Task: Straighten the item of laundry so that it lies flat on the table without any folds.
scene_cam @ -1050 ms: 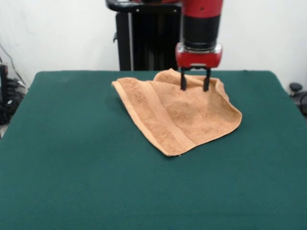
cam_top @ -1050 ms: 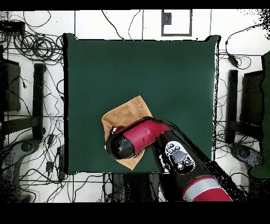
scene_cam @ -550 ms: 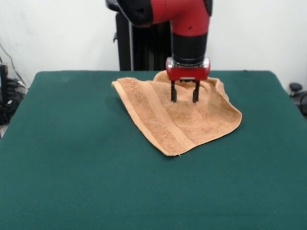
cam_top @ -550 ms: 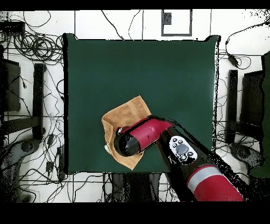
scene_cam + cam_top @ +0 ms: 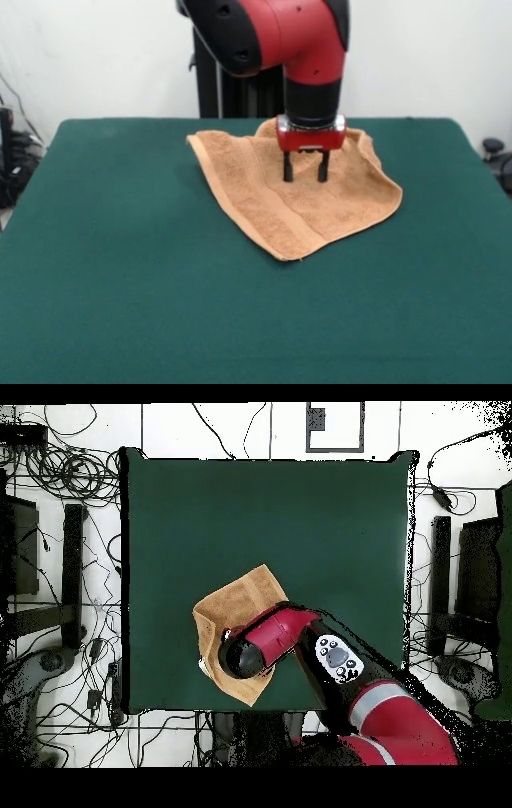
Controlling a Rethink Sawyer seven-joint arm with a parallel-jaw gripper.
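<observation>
The orange-tan towel [image 5: 300, 188] lies on the green table [image 5: 120, 280] toward its far side, skewed like a diamond, with a woven band running along its left edge. Its far right edge is folded over and rumpled. My gripper [image 5: 304, 178] hangs straight down over the towel's middle, open, with both fingertips just above or touching the cloth and nothing held. In the overhead view the arm's red wrist covers the gripper, and the towel [image 5: 235, 599] shows around it near the table's bottom left.
The table [image 5: 330, 524] is bare green cloth beyond the towel. Cables and equipment stands lie on the floor around it [image 5: 70, 474]. The black pedestal [image 5: 232, 72] stands behind the table's far edge.
The gripper has moved mostly down, with only a small sideways shift, toward the towel's middle. The towel has not moved.
</observation>
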